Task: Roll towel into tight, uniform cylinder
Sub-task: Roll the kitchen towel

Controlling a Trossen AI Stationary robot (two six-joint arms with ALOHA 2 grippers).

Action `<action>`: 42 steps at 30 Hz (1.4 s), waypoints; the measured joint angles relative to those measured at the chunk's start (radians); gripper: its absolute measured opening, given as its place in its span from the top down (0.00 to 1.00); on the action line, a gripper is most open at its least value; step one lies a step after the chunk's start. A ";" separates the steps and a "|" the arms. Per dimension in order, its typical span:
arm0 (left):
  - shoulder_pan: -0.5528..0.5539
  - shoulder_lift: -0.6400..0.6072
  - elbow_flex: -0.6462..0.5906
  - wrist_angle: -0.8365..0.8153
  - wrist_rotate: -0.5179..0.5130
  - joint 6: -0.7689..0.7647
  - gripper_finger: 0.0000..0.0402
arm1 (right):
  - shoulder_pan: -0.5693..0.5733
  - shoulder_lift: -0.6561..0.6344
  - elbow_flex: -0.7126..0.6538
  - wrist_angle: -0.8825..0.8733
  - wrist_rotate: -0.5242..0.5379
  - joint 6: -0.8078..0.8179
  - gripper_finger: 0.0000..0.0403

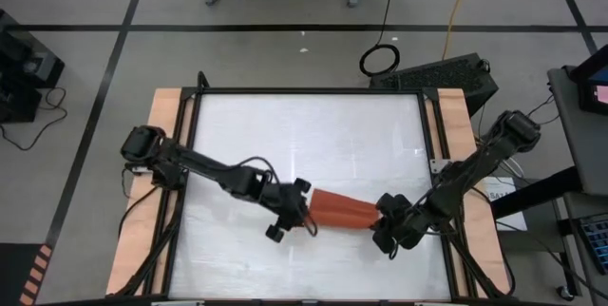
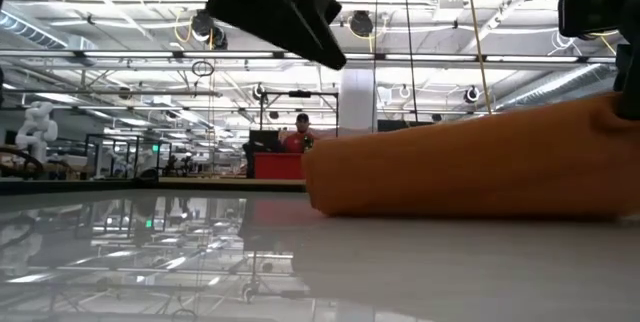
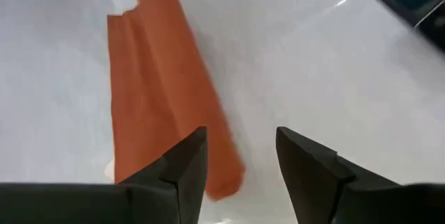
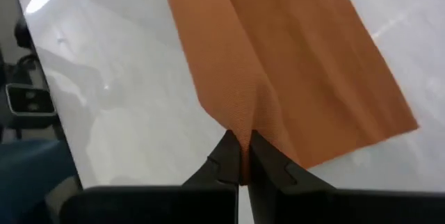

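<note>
We count one towel (image 1: 340,209), lower centre; two grippers: left gripper (image 1: 290,213) spread, empty; right gripper (image 4: 241,156) pinching towel edge

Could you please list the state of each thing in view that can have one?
towel: rolled or folded into a short bundle, lying on the table.
left gripper: open, empty, at the towel's left end.
right gripper: shut on the towel's right-end fold.

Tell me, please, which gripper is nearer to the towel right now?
Right. The right gripper is shut on the towel, pinching its edge at one end. The left gripper is open at the opposite end, just off the cloth.
</note>
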 joint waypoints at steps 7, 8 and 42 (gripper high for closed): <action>-0.065 0.044 -0.001 0.040 -0.111 0.105 0.56 | -0.029 -0.027 -0.041 -0.021 -0.113 0.095 1.00; -0.068 0.056 -0.001 0.056 -0.113 0.113 0.56 | -0.033 -0.027 -0.056 -0.015 -0.132 0.111 1.00; 0.003 0.264 -0.001 0.232 -0.155 0.272 0.46 | -0.039 -0.026 -0.199 0.164 -0.178 0.254 1.00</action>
